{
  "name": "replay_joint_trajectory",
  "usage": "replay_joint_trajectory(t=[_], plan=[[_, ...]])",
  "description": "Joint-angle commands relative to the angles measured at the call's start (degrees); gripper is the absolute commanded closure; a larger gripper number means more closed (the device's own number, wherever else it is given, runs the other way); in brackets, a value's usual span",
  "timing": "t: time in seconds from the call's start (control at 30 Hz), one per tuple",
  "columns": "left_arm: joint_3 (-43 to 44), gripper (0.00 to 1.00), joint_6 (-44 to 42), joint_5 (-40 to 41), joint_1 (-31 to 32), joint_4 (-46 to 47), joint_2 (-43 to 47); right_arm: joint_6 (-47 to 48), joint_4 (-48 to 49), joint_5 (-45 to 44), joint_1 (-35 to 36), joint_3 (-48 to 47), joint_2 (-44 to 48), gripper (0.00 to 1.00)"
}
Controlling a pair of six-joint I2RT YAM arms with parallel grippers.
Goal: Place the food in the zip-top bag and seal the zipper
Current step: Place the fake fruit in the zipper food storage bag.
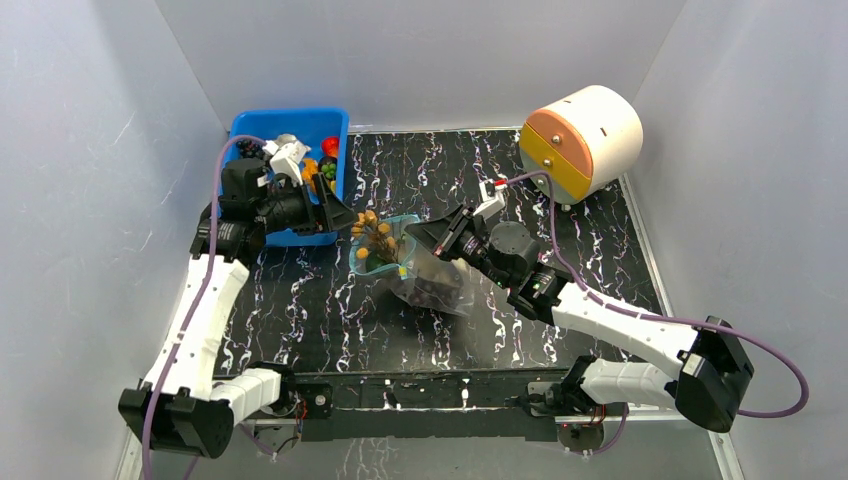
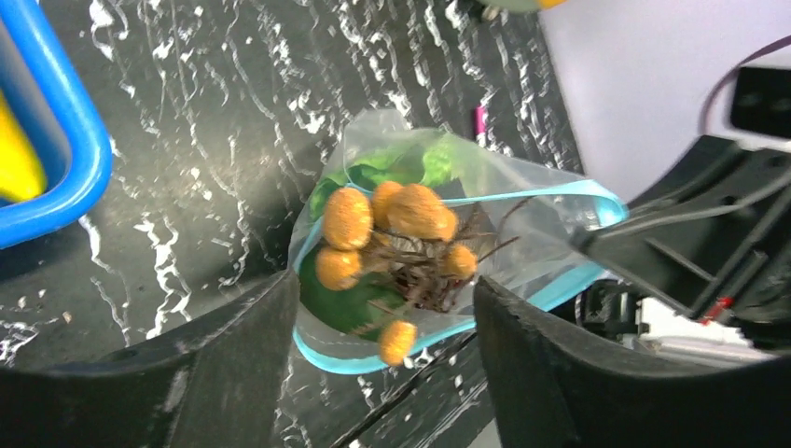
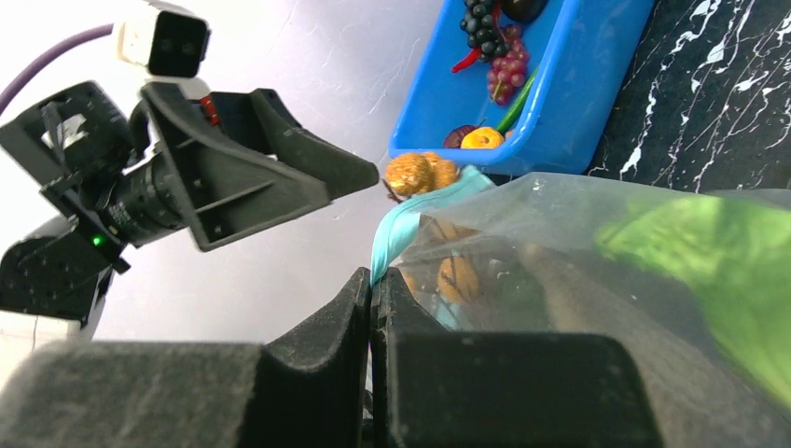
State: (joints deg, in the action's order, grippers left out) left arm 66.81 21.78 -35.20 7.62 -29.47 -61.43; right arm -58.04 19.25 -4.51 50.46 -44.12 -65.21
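One zip-top bag (image 1: 425, 285) is hanging from the right gripper above the middle of the bench (image 1: 600, 230), just right of the single blue bin (image 1: 290, 116) in the far left corner. Its mouth is facing left. One cream drum (image 1: 590, 135) with an orange-and-yellow face is standing at the far right, well apart from the bag.

Inside the bag, one lettuce head (image 2: 373, 170) is showing green through the plastic. At the mouth, a cluster of orange-brown pieces (image 2: 347, 217) on a dark twiggy stem is poking out – six pieces are countable in the left wrist view, and one of them is resting against the near rim. Something dark is also sitting deeper in the bag, too blurred to name.

In the bin, two grape bunches are lying together – one dark grape bunch (image 3: 480, 23) and one reddish-purple bunch (image 3: 504, 70) – with a few other small toys beside them.

The left fingers (image 2: 233, 364) are standing wide apart and holding nothing. They are just short of the cluster at the bag's mouth, though whether they are touching the plastic cannot be told. The right fingers (image 3: 317, 364) are pressing tightly together on the zipper (image 3: 392, 233), pinching the teal strip and holding that edge of the mouth up off the bench.
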Motion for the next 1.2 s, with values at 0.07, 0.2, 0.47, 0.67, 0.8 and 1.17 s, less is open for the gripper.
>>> replay_joint_trajectory(t=[0.07,0.2,0.47,0.67,0.8,1.17], plan=[[2.9,0.42,-2.9,-0.3,0.1,-4.7,-3.4,2.4,5.5,2.6,-0.1,-4.5,1.2,1.00],[3.4,0.42,-1.3,-1.9,0.1,-2.6,-4.8,2.6,5.6,3.5,-0.1,-4.7,0.9,1.00],[-2.9,0.78,5.2,-13.8,0.1,4.5,-3.1,1.4,6.4,2.0,-0.2,-5.6,-0.1,1.00],[-4.5,0.72,5.2,-14.4,0.1,3.2,-0.6,0.2,6.6,1.9,-0.1,-7.3,-1.5,1.00],[-1.5,0.47,0.8,-7.3,0.1,-2.9,-0.7,0.4,6.2,1.7,-0.1,-7.5,-1.5,1.00],[-2.0,0.61,0.7,-9.4,0.1,-1.2,-2.1,0.0,6.8,1.3,-0.1,-7.5,-2.0,1.00]])
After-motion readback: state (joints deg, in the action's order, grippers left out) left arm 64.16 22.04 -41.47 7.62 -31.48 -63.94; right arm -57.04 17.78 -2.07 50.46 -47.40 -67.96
